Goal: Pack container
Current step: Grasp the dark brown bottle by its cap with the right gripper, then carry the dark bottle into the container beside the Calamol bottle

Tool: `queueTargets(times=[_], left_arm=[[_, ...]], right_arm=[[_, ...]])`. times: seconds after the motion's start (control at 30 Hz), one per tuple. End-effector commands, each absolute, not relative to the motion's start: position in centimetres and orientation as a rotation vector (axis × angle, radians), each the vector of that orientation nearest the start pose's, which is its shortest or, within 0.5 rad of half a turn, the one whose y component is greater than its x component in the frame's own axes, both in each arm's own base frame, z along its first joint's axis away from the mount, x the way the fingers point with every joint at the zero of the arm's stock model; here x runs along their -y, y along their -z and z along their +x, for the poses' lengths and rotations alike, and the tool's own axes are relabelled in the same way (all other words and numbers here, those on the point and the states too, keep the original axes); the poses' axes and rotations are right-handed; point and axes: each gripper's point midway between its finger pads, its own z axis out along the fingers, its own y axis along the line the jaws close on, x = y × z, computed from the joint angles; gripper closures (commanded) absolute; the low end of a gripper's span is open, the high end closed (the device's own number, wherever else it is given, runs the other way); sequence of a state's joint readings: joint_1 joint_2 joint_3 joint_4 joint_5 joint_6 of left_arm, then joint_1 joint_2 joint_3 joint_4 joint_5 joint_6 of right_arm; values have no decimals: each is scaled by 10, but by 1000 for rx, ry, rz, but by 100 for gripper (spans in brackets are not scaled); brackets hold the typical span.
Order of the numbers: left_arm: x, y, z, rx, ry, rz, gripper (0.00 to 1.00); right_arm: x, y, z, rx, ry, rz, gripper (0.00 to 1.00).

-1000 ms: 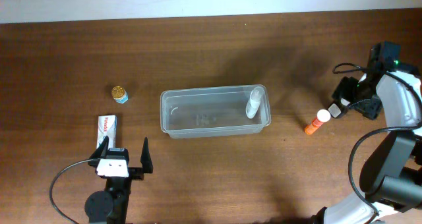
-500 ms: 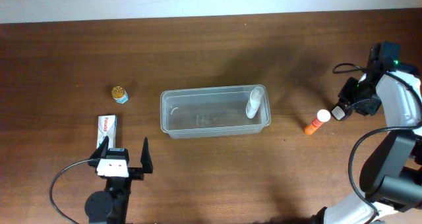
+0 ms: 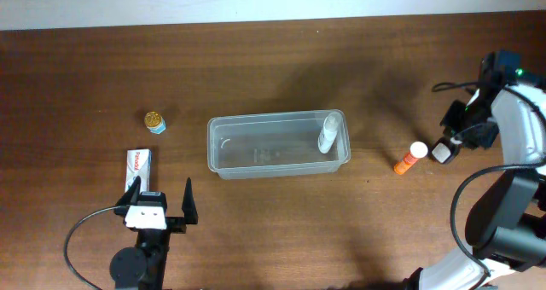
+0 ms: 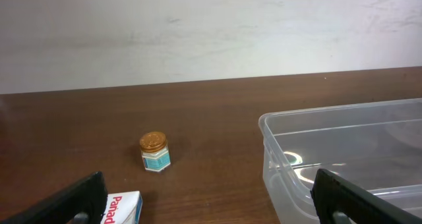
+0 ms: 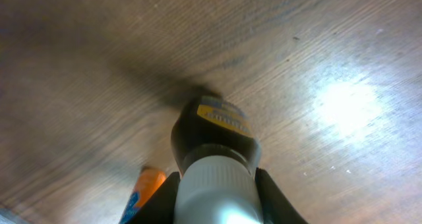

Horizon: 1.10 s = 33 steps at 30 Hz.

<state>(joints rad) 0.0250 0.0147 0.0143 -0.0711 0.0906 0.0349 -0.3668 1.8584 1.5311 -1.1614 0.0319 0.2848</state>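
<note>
The container [image 3: 277, 117] is a clear rectangular bin at mid-table, and a white bottle [image 3: 328, 132] leans in its right end. At the far right, my right gripper [image 3: 444, 149] is shut on a small dark bottle with a white cap [image 3: 441, 153]. The right wrist view shows that bottle [image 5: 214, 128] clamped at its cap between the fingers [image 5: 216, 194], over the wood. An orange tube [image 3: 409, 158] lies just left of it. My left gripper [image 3: 158, 200] stands open near the front left, holding nothing, its jaws wide in the left wrist view [image 4: 211, 204].
A small jar with a gold lid [image 3: 154, 121] [image 4: 155, 151] stands left of the container [image 4: 330, 115]. A white medicine box [image 3: 138, 164] [image 4: 122, 207] lies by my left gripper's left finger. The orange tube [image 5: 142, 188] shows beside the right gripper's left finger.
My right gripper has shut on the dark bottle's white cap and shifted slightly toward the front edge with it. The left arm has not moved.
</note>
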Motion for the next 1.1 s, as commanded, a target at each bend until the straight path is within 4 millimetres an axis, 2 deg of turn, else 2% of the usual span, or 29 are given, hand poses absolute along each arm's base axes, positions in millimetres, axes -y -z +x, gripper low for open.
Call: queueTargets(times=[0.0, 0.23, 0.4, 0.6, 0.77, 1.07], left_arm=[[10, -158, 246, -1642, 22, 94, 1], [10, -158, 246, -1642, 22, 94, 1], [10, -158, 246, -1642, 22, 94, 1], [10, -158, 246, -1642, 22, 94, 1], [10, -158, 246, -1642, 22, 94, 1], [10, -158, 246, -1642, 22, 94, 1]], right_arm=[[144, -135, 358, -2817, 60, 963, 73], [136, -165, 362, -2805, -6, 947, 76], [118, -191, 369, -2795, -140, 881, 76], [95, -227, 372, -2787, -158, 788, 77], [62, -259, 374, -2782, -173, 659, 77], [-20, -307, 366, -2769, -231, 339, 77]])
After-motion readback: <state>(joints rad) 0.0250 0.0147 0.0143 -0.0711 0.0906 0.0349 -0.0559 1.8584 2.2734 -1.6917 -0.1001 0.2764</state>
